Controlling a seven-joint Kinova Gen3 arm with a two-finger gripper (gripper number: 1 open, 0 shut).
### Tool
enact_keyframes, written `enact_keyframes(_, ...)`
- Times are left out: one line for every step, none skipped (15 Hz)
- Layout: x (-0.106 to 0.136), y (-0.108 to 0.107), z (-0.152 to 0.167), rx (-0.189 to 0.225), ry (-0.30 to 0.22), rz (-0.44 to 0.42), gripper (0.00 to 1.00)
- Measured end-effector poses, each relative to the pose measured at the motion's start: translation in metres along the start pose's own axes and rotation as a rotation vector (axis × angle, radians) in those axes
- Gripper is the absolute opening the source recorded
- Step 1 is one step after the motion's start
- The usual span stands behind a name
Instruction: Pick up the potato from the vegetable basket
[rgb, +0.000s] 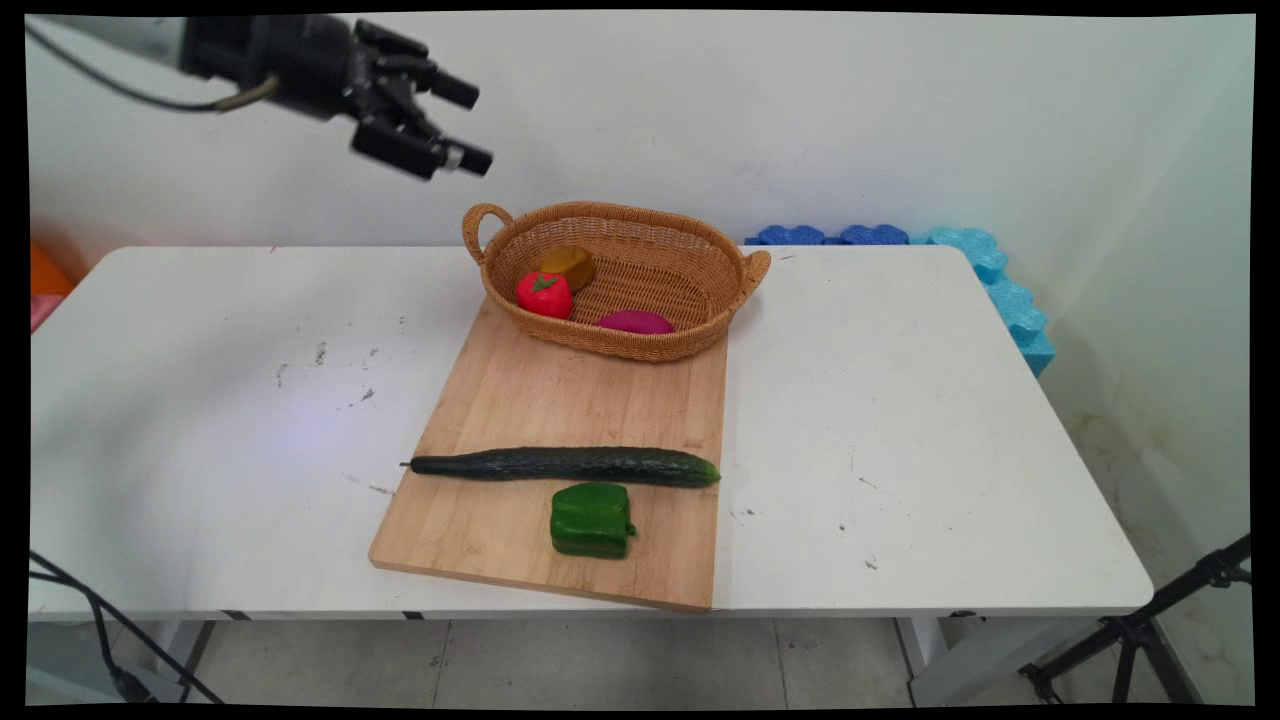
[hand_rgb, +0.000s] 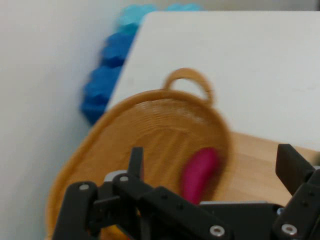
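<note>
Black gripper hangs high, fingers spread wide, empty; woven oval basket below holds a magenta vegetable.

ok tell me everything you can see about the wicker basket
The wicker basket is an oval, shallow bowl of tan woven material with a looped handle at each end. It sits upright at the far end of the wooden cutting board, its far side overhanging onto the white table. Inside lie a red tomato, a brownish potato-like item beside it, and a magenta item against the near wall. The gripper hangs above and left of it, open, not touching.
</note>
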Motion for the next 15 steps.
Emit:
enact_keyframes(0.006,-0.007,0.007,0.034,-0.019,-0.02,1.0)
enact_keyframes(0.011,-0.015,0.015,0.071,-0.044,-0.045,1.0)
enact_keyframes(0.016,-0.023,0.023,0.107,-0.071,-0.073,1.0)
enact_keyframes(0.019,-0.03,0.032,0.143,-0.102,-0.102,1.0)
enact_keyframes(0.022,-0.036,0.04,0.173,-0.129,-0.13,1.0)
enact_keyframes(0.024,-0.041,0.05,0.204,-0.161,-0.16,1.0)
enact_keyframes(0.025,-0.045,0.059,0.227,-0.188,-0.187,1.0)
enact_keyframes(0.026,-0.05,0.07,0.252,-0.22,-0.216,1.0)
enact_keyframes(0.026,-0.054,0.081,0.272,-0.25,-0.244,1.0)
enact_keyframes(0.025,-0.058,0.092,0.289,-0.281,-0.27,1.0)
enact_keyframes(0.023,-0.06,0.102,0.301,-0.306,-0.29,1.0)
enact_keyframes(0.022,-0.063,0.113,0.311,-0.334,-0.312,1.0)
enact_keyframes(0.02,-0.065,0.123,0.316,-0.356,-0.33,1.0)
enact_keyframes(0.019,-0.066,0.13,0.318,-0.368,-0.341,1.0)
enact_keyframes(0.017,-0.069,0.142,0.319,-0.389,-0.356,1.0)
